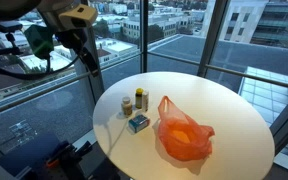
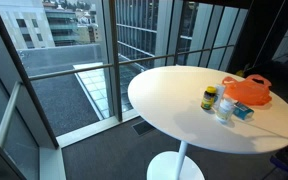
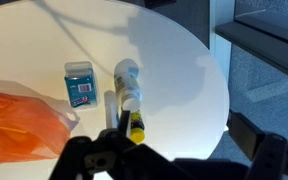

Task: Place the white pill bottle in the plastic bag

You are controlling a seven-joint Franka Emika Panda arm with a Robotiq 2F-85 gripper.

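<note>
The white pill bottle (image 1: 126,105) stands on the round white table (image 1: 224,100), next to a bottle with a yellow lid (image 1: 140,100). It also shows in an exterior view (image 2: 224,108) and in the wrist view (image 3: 128,80). The orange plastic bag (image 1: 182,135) lies on the table beside them and shows in both exterior views (image 2: 250,90) and at the wrist view's left edge (image 3: 19,125). My gripper (image 1: 42,42) is high above the table, with the bottle below it. In the wrist view (image 3: 174,160) its fingers are wide apart and empty.
A small blue box (image 1: 138,123) lies between the bottles and the bag, and shows in the wrist view (image 3: 79,82). The yellow-lidded bottle (image 3: 135,122) is close to the white one. Glass windows and a railing (image 2: 74,70) surround the table.
</note>
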